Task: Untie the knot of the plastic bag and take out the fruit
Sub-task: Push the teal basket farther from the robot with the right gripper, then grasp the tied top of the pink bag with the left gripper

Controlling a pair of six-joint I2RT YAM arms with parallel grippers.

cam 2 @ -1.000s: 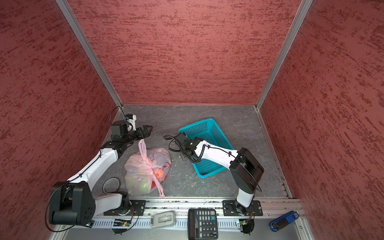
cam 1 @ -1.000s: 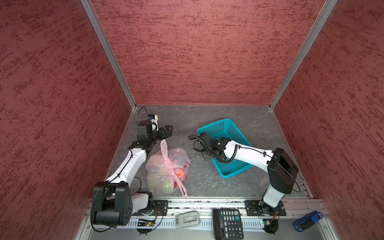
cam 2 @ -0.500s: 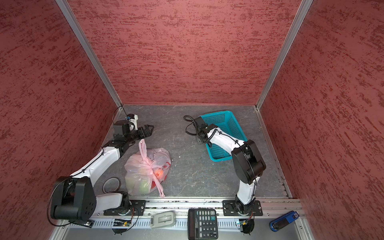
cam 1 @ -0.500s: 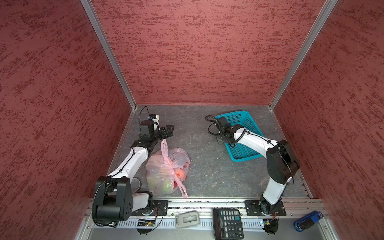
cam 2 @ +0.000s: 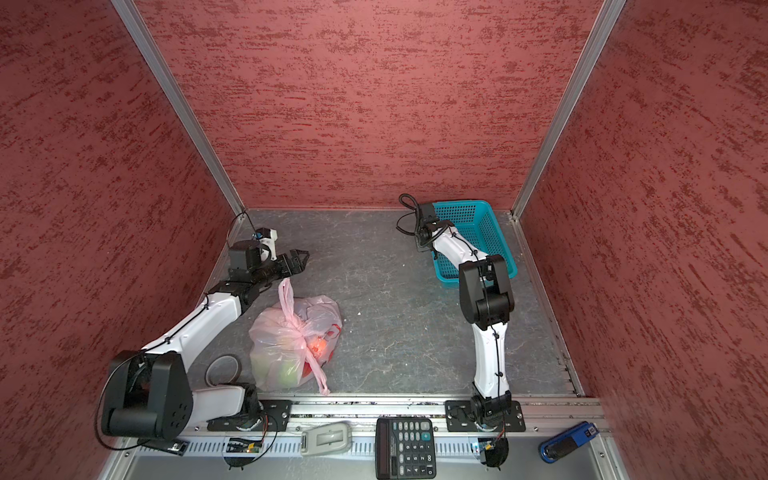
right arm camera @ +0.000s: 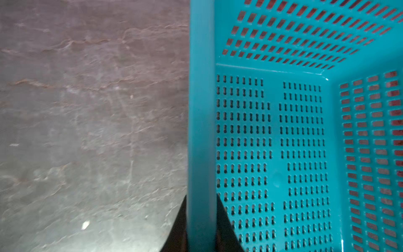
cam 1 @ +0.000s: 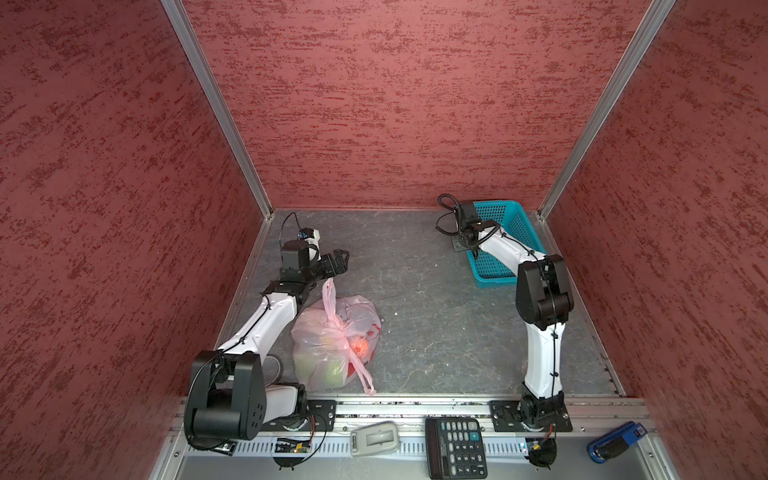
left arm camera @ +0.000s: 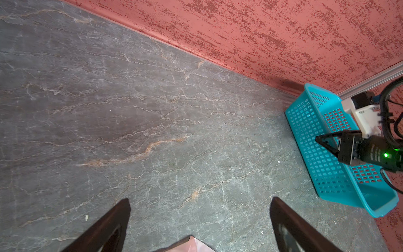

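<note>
While your right gripper (right arm camera: 201, 196) is pinched on the left rim of the teal basket (cam 1: 494, 277) at the far right, the plastic bag (cam 1: 328, 345) sits at the near left, well apart from it and not yet untied. Expect thin, soft, slippery film, sagging and weighted by the fruit (cam 1: 360, 345) inside. The knot (cam 1: 340, 329) is small and bunched, so take the upright handle loop (cam 1: 329, 293) beside it, not the lump. Your left gripper (cam 1: 341, 261), jaws spread wide and empty, hovers just beyond that loop.
</note>
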